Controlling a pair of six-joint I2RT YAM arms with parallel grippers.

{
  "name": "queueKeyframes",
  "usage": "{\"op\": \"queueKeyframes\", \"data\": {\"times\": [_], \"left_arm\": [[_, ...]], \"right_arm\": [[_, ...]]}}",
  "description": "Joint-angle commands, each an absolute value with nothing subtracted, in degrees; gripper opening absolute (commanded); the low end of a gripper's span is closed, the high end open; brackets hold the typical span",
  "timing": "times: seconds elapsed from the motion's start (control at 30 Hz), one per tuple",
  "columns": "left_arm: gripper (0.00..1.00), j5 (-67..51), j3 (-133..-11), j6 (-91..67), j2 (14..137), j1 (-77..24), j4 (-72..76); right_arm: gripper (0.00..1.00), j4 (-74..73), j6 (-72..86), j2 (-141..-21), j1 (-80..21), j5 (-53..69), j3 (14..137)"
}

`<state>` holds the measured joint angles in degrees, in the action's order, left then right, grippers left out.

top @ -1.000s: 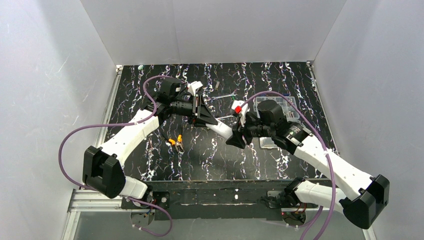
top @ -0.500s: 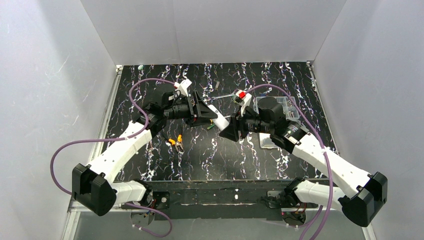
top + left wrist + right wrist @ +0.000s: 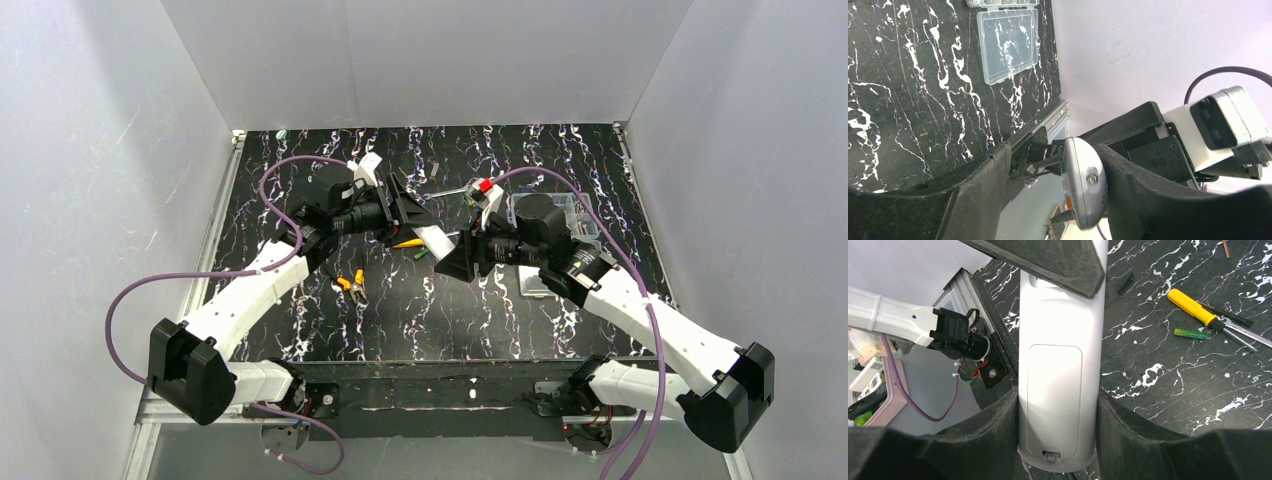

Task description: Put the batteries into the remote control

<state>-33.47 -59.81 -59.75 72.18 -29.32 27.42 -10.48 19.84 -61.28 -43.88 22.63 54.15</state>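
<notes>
Smooth white remote control [image 3: 432, 238] bridged between two black grippers above a white-veined black tabletop [image 3: 560, 150].
Overhead, at frame centre, both arms bend inward, with the left gripper [image 3: 420, 225] and right gripper [image 3: 448, 254] nose to nose along the oblong. Left wrist view: the remote's rounded grey-white end sits low centre against one matte finger [image 3: 1128, 190], with a gap at the other, so those jaws stand apart; a clear plastic lid [image 3: 1007, 45] lies upper left. Right wrist view: both dark pads [image 3: 998, 430] clamp the remote's edges, its flat back cover in place; upper right lie a slim green battery [image 3: 1190, 333] and a yellow-handled screwdriver [image 3: 1193, 306].
</notes>
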Motion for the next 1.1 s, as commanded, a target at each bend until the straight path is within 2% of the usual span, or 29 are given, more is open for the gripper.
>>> {"op": "queueKeyframes", "data": {"times": [0.0,0.1,0.17,0.27,0.37,0.43,0.47,0.73,0.9,0.97,1.07], "left_arm": [[0.62,-33.7,-61.3,-60.6,72.7,-30.2,29.6],[0.60,-33.5,-61.2,-60.0,72.2,-30.7,29.2],[0.45,-33.3,-60.7,-60.1,72.0,-31.0,29.6],[0.29,-33.3,-59.7,-60.6,71.8,-31.1,30.7],[0.22,-33.1,-59.6,-60.1,71.5,-31.2,29.8],[0.32,-33.3,-60.1,-59.4,71.6,-31.4,28.8],[0.34,-33.4,-60.3,-59.2,71.7,-31.5,28.2],[0.35,-33.4,-60.6,-58.5,71.6,-31.8,27.1],[0.32,-32.6,-60.5,-58.2,71.2,-31.8,26.2],[0.35,-32.3,-60.6,-58.2,71.1,-31.8,25.9],[0.45,-31.4,-60.9,-58.3,71.2,-31.8,25.6]], "right_arm": [[0.01,-6.3,20.5,-61.3,-44.6,22.9,54.6],[0.01,-6.1,19.9,-61.4,-44.9,20.2,54.3],[0.01,-5.1,19.8,-61.5,-45.1,17.8,53.9],[0.01,-5.4,20.0,-62.0,-45.1,15.3,54.1],[0.01,-5.7,20.3,-62.1,-45.2,14.5,53.9],[0.01,-5.3,20.6,-62.0,-45.4,13.3,53.8],[0.01,-5.3,20.5,-62.2,-45.4,13.3,54.0],[0.01,-4.6,21.1,-63.5,-45.6,14.4,55.0],[0.01,-4.8,20.9,-63.3,-45.9,14.9,54.6],[0.01,-5.0,20.6,-63.0,-46.0,15.4,54.3],[0.01,-5.5,20.3,-62.9,-46.1,16.8,53.9]]}}
